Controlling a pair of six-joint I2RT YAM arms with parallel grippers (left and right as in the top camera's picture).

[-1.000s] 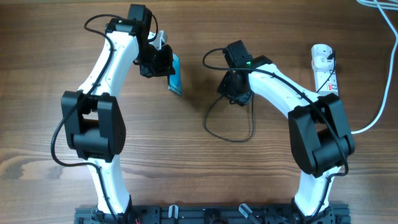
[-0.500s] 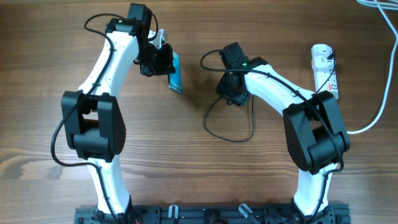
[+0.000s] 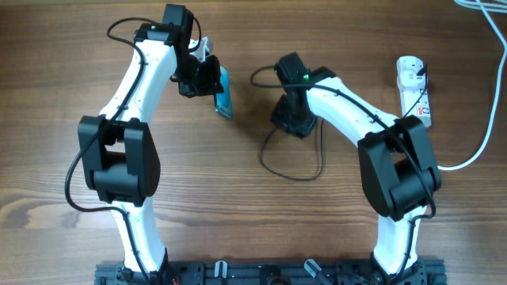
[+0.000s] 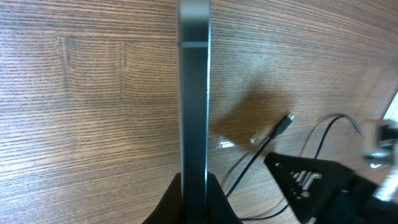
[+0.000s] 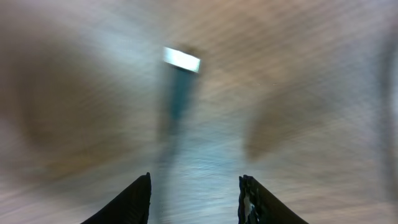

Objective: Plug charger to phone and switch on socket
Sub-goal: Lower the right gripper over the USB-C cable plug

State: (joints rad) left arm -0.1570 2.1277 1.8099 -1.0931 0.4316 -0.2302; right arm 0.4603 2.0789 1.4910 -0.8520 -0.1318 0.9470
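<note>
My left gripper (image 3: 206,79) is shut on the phone (image 3: 224,94), holding it on its edge above the table with the cyan screen facing right. In the left wrist view the phone (image 4: 194,93) shows edge-on, clamped between my fingers (image 4: 194,180). The charger, a thin black cable (image 3: 293,162), loops on the table below my right gripper (image 3: 289,120). Its connector tip (image 4: 287,119) lies on the wood right of the phone. The right wrist view is blurred: the gripper (image 5: 194,199) is open and empty, with the tip (image 5: 181,60) ahead of it. The white socket (image 3: 413,89) lies at the far right.
A thick white cord (image 3: 485,119) runs from the socket along the table's right edge. The charger cable also passes up to the socket's plug (image 3: 418,73). The right arm's black body (image 4: 323,186) shows close to the phone in the left wrist view.
My right gripper has moved a little left, nearer the phone. The left gripper and the phone have not moved.
</note>
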